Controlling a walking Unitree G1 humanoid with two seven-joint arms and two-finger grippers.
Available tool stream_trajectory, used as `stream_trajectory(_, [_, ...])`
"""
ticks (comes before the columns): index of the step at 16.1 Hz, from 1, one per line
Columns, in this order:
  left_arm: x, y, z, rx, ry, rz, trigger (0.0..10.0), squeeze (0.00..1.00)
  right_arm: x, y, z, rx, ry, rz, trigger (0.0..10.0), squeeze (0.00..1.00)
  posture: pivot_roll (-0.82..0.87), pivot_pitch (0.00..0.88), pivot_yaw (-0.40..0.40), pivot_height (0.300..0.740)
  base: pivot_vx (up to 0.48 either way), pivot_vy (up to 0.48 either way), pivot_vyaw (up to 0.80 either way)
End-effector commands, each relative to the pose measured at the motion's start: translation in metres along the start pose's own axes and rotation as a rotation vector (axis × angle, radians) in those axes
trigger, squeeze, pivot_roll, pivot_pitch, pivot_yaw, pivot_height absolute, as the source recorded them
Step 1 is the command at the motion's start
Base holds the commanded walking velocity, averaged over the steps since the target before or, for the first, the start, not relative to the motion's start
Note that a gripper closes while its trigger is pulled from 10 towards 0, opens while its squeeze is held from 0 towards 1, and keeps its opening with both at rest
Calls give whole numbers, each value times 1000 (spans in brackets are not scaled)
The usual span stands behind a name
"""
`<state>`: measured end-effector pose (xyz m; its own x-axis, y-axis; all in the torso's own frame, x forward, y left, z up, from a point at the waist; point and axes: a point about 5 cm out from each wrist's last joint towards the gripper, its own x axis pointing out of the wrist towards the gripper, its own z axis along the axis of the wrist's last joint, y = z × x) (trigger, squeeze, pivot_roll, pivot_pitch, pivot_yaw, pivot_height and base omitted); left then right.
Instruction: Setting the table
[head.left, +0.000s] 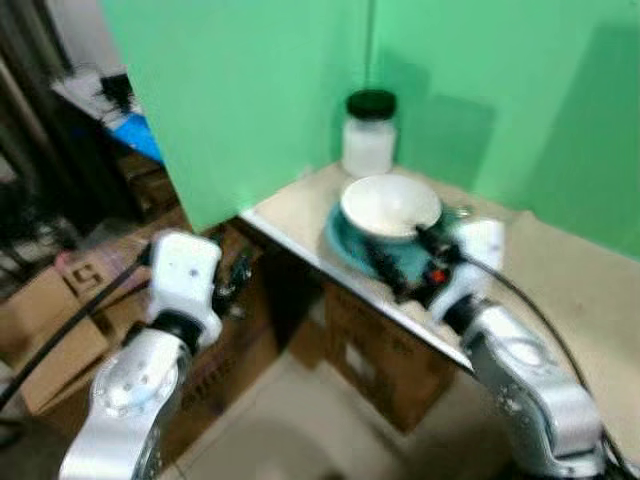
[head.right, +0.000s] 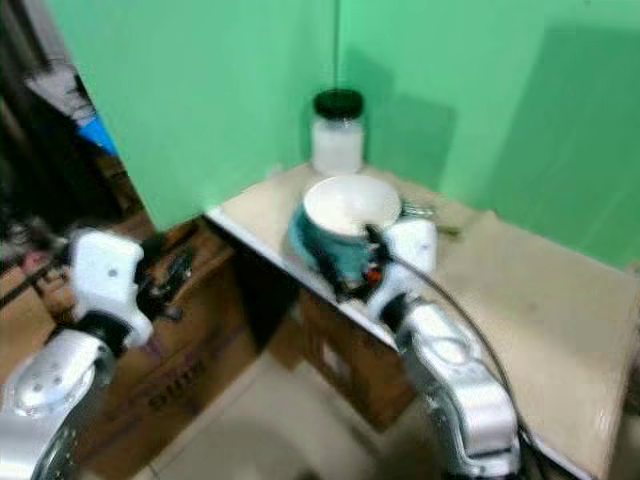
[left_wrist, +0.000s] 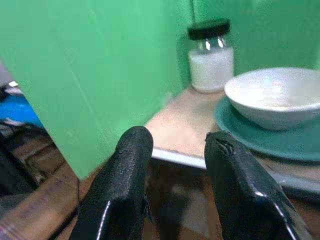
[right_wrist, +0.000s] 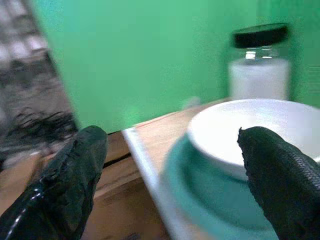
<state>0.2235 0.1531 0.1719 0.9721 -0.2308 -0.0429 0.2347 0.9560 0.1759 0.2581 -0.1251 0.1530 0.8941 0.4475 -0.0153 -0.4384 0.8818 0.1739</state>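
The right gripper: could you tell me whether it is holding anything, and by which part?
Nothing is held: the right gripper is open, fingers apart at the teal plate under the white bowl.

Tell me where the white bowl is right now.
The white bowl sits on the teal plate near the table's left corner, just in front of the black-lidded jar, with the right gripper at its near rim.

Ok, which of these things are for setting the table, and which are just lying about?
For the job:
white bowl
teal plate under it
table
right gripper, open at the plate's edge
possibly the black-lidded jar behind

Lying about:
cardboard boxes
green backdrop
left gripper, open, off the table
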Motion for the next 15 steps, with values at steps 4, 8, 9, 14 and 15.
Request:
stream_trajectory(4, [-2, 8, 1, 31, -4, 24, 10000, 0, 7, 6, 10, 16, -40, 36, 10000, 0, -10, 0, 50, 740, 347, 0, 0])
stream_trajectory(8, [-3, 8, 1, 50, 2, -67, 10000, 0, 16, -4, 21, -144, 41, 165, 10000, 1000, -18, 0, 50, 740, 81, 0, 0])
stream_trajectory(9, [-3, 9, 1, 62, 6, -90, 10000, 0, 18, -8, 24, -203, 80, 212, 10000, 1000, -22, 0, 51, 740, 0, 0, 0])
stream_trajectory(14, [-10, 9, 0, 104, 20, -350, 10000, 0, 32, -31, 32, -531, 360, 341, 10000, 1000, -37, 0, 51, 740, 0, 0, 0])
stream_trajectory(15, [-13, 8, -1, 107, 29, -404, 10000, 0, 34, -34, 33, -575, 417, 369, 10000, 1000, -37, 0, 51, 740, 0, 0, 0])
